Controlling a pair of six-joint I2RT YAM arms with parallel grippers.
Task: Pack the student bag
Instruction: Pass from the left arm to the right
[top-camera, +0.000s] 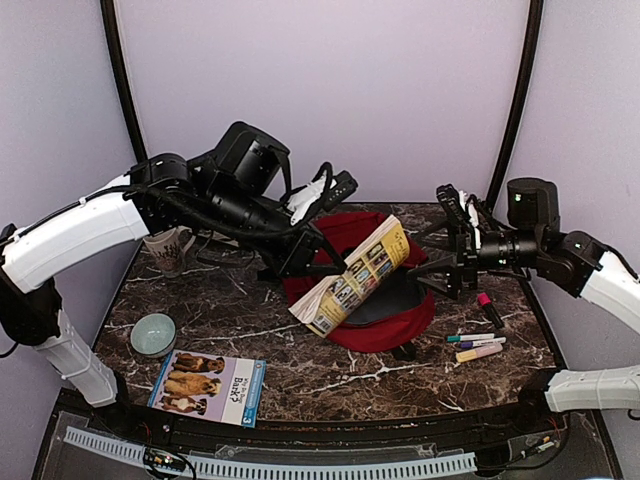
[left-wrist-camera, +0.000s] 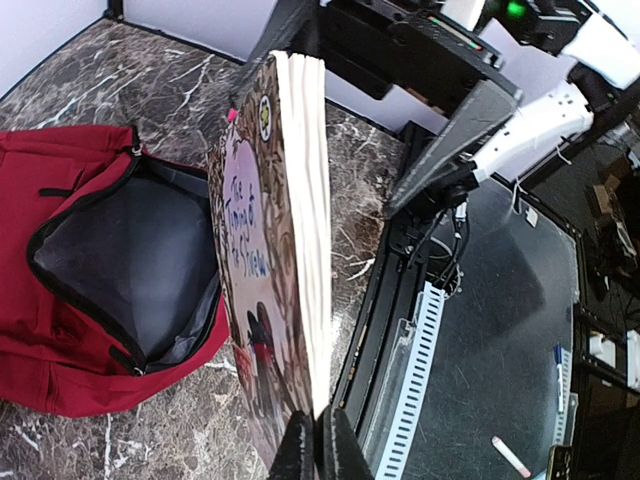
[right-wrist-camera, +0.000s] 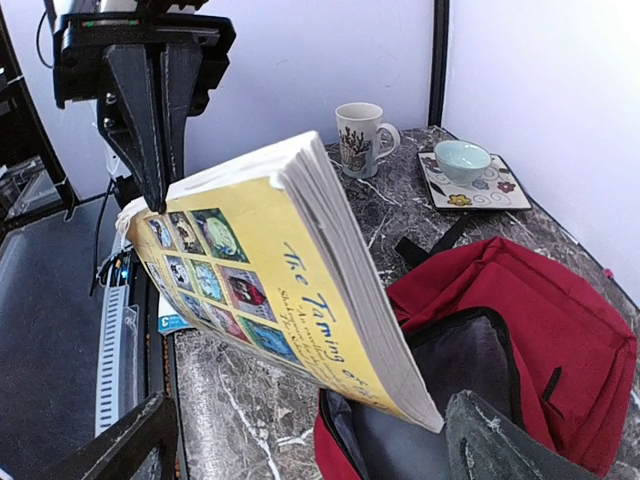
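**Ana:** Where's the student bag (top-camera: 400, 328)?

**Ben:** It lies flat on the marble tabletop (top-camera: 300, 370), about mid-depth and a little toward the right edge. It's red with black zippers. The main zipper is undone, and the mouth gapes onto grey lining.

**Ana:** And the thick paperback (top-camera: 355, 278)?

**Ben:** It's in the air, tilted over the open mouth, with the yellow cover showing. Its high end points toward the far right corner and its low end hangs over the bag's left side.

**Ana:** Who has it?

**Ben:** The left gripper (left-wrist-camera: 318, 440). Its fingers are pinched tight on the edge of the book about midway along, and the pages fan slightly above them.

**Ana:** The right gripper (top-camera: 443, 268)?

**Ben:** It's spread wide and holds nothing. It sits level with the paperback's raised end, just to the right of the bag. From its own camera, one finger shows on each side of the book's near corner. I can't tell whether either one touches it.

**Ana:** Anything else out?

**Ben:** A patterned mug (top-camera: 170, 248) stands near the far left corner. A pale teal bowl (top-camera: 153, 335) sits by the left edge. A picture book (top-camera: 207, 387) with dogs on its cover lies flat at the near edge, just beside the bowl. A few markers (top-camera: 477, 346) lie loose near the right edge, apart from the bag.
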